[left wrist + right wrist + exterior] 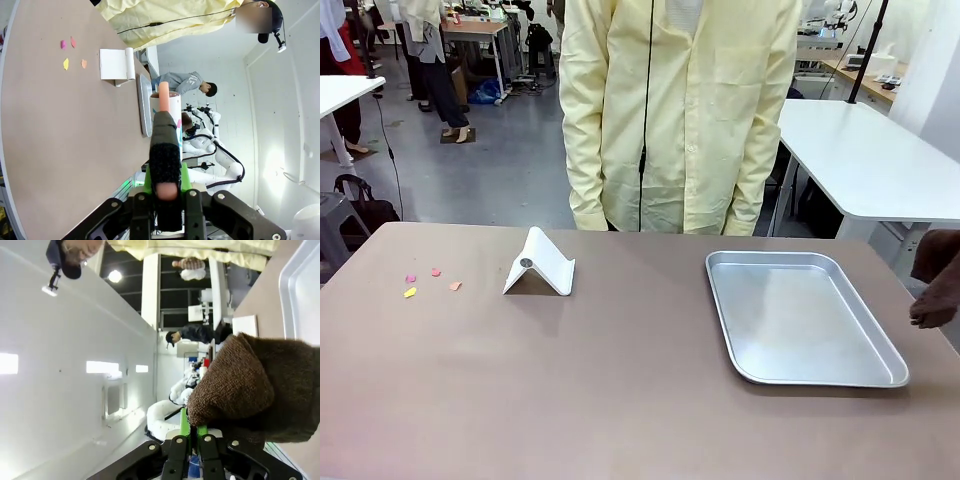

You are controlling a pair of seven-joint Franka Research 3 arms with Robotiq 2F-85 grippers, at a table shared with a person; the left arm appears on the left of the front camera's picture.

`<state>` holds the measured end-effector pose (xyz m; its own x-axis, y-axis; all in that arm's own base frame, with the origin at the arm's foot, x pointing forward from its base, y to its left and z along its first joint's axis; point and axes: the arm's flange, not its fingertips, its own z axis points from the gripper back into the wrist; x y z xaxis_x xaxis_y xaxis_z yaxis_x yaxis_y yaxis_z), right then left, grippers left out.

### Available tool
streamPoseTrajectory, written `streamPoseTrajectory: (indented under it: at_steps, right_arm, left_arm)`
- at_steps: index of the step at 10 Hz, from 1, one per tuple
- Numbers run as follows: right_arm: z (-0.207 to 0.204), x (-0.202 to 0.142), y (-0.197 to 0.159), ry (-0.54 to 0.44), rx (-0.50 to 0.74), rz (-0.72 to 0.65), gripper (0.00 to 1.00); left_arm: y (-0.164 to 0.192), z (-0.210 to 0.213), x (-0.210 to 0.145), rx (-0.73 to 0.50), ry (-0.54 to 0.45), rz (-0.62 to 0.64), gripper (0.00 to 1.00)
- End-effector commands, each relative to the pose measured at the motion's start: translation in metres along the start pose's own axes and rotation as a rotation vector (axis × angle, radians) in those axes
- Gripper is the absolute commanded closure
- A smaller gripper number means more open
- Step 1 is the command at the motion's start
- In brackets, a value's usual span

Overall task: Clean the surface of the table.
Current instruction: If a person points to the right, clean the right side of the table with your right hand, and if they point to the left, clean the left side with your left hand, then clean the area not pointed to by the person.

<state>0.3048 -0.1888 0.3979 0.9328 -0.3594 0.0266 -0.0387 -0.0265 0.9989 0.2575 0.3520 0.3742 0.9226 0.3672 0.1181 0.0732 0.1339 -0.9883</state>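
The taupe table [620,400] carries several small pink, orange and yellow paper scraps [432,273] near its left side, also seen as scraps [66,64] in the left wrist view. My left gripper [165,181] is shut on a black-handled tool [165,150] with a pinkish rod and a white piece at its far end, held above the table [50,125]. My right gripper [192,427] is shut on a brown knitted cloth [250,385]. That cloth [938,285] hangs at the table's right edge, beside the tray.
A shiny silver tray [800,315] lies on the right half. A white folded stand [540,268] sits left of centre. A person in a pale yellow coat [680,110] stands at the far edge. White tables stand behind.
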Motion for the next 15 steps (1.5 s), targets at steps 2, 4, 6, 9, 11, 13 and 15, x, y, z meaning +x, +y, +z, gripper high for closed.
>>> streamPoseTrajectory:
  at_steps: [2, 4, 6, 9, 11, 13, 15]
  right_arm:
    - [-0.0133, 0.0147, -0.0027, 0.092, 0.031, -0.008, 0.95]
    - [-0.0133, 0.0147, -0.0027, 0.092, 0.031, -0.008, 0.95]
    - [-0.0133, 0.0147, -0.0027, 0.092, 0.031, -0.008, 0.95]
    - [-0.0133, 0.0147, -0.0027, 0.092, 0.031, -0.008, 0.95]
    - [-0.0133, 0.0147, -0.0027, 0.092, 0.031, -0.008, 0.95]
    - [-0.0133, 0.0147, -0.0027, 0.092, 0.031, -0.008, 0.95]
    - [-0.0133, 0.0147, -0.0027, 0.092, 0.031, -0.008, 0.95]
  left_arm:
    - [-0.0035, -0.0015, -0.0026, 0.002, 0.001, 0.003, 1.00]
    - [-0.0035, -0.0015, -0.0026, 0.002, 0.001, 0.003, 1.00]
    - [-0.0035, -0.0015, -0.0026, 0.002, 0.001, 0.003, 1.00]
    - [-0.0035, -0.0015, -0.0026, 0.002, 0.001, 0.003, 1.00]
    - [-0.0035, -0.0015, -0.0026, 0.002, 0.001, 0.003, 1.00]
    - [-0.0035, -0.0015, -0.0026, 0.002, 0.001, 0.003, 1.00]
    - [-0.0035, -0.0015, -0.0026, 0.002, 0.001, 0.003, 1.00]
